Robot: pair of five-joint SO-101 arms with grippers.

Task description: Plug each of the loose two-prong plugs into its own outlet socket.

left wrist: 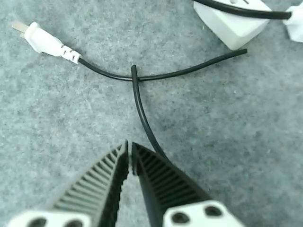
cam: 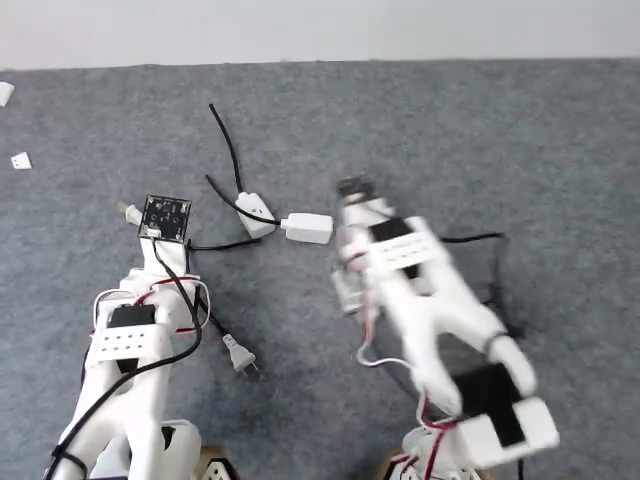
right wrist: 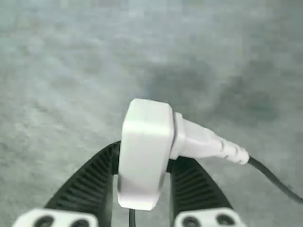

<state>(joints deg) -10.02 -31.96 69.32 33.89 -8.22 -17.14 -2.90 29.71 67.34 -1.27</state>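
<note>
My left gripper (left wrist: 129, 147) hangs shut just above the grey carpet, and a black cable (left wrist: 142, 109) runs under one finger. A white two-prong plug (left wrist: 45, 40) lies loose ahead of it, with a white socket block (left wrist: 234, 23) off to the other side. In the high view that plug (cam: 128, 210) lies left of my left gripper (cam: 165, 228). Two white socket blocks (cam: 255, 212) (cam: 308, 228) sit mid-table. Another loose plug (cam: 238, 355) lies nearer the front. My right gripper (right wrist: 142, 156) is shut on a white socket block (right wrist: 144, 142) with a plug (right wrist: 199, 142) in it.
Black cables (cam: 228, 150) trail across the carpet from the blocks toward the back. Two small white scraps (cam: 20, 160) lie at the far left. A pale wall (cam: 320, 30) borders the carpet at the back. Open carpet spreads at the back right.
</note>
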